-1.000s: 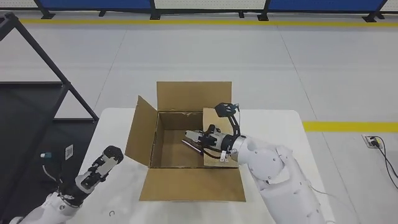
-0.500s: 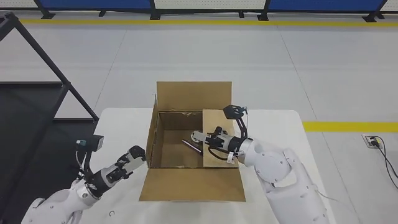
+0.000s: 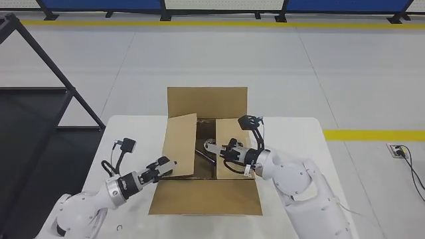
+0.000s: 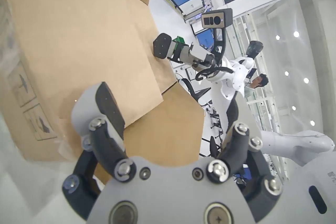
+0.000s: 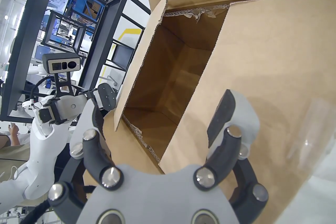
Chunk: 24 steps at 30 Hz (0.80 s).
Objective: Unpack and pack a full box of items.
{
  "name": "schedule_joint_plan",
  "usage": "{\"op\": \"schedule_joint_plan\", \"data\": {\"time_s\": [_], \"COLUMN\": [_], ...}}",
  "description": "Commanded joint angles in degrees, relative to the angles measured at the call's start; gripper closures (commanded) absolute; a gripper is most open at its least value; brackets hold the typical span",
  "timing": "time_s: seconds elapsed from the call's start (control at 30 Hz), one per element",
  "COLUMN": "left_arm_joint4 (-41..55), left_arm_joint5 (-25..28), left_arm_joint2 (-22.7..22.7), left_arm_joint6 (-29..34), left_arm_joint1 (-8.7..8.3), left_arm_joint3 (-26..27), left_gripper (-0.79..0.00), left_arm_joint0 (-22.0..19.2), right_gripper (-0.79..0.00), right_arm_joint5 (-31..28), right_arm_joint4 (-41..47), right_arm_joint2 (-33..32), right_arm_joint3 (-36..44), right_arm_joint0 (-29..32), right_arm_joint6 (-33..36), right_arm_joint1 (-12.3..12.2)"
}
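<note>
Top view: left gripper (image 3: 167, 166), spread, touches the flat brown cardboard box (image 3: 206, 199) flap; right gripper (image 3: 216, 147) spread above another.

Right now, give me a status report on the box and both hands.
Both open. Left hand at the raised left flap, right hand over the folded right flap. Box open in the middle. Nothing blocking.

The top camera looked down from above the arms onto the cardboard box (image 3: 206, 199) and table (image 3: 292, 129). Each wrist camera sat close behind its own fingers, left fingers (image 4: 109, 104) and right fingers (image 5: 223, 114), facing that shared box just beyond them from opposite sides.
</note>
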<state>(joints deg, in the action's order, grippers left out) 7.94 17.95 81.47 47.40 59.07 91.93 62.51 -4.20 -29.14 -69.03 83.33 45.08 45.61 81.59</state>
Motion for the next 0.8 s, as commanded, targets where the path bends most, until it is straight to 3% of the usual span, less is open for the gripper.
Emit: {"op": "schedule_joint_plan", "data": {"time_s": [0.0, 0.37, 0.77], "left_arm_joint4": [0.43, 2.84, 0.16], "left_arm_joint5": [-0.85, -7.05, -9.83], "left_arm_joint2": [-0.75, -5.26, -9.25], "left_arm_joint6": [-0.05, 0.60, -5.60], "left_arm_joint1": [0.11, 0.91, 1.87], "left_arm_joint3": [-0.59, -6.42, -8.06], "left_gripper": [-0.785, -0.785, -0.785], "left_arm_joint0": [-1.04, -8.02, -10.14], "right_gripper": [-0.785, -0.785, -0.785], "right_arm_joint5": [-0.14, -0.27, -0.53], "right_arm_joint4": [0.13, 0.70, 1.39], "right_arm_joint2": [0.05, -0.11, 0.48], "right_arm_joint3": [-0.02, 0.95, 0.88], "right_arm_joint0": [0.02, 0.94, 1.18], "right_arm_joint6": [-0.09, -1.04, -1.29], "right_arm_joint1": [-0.09, -0.60, -1.02]}}
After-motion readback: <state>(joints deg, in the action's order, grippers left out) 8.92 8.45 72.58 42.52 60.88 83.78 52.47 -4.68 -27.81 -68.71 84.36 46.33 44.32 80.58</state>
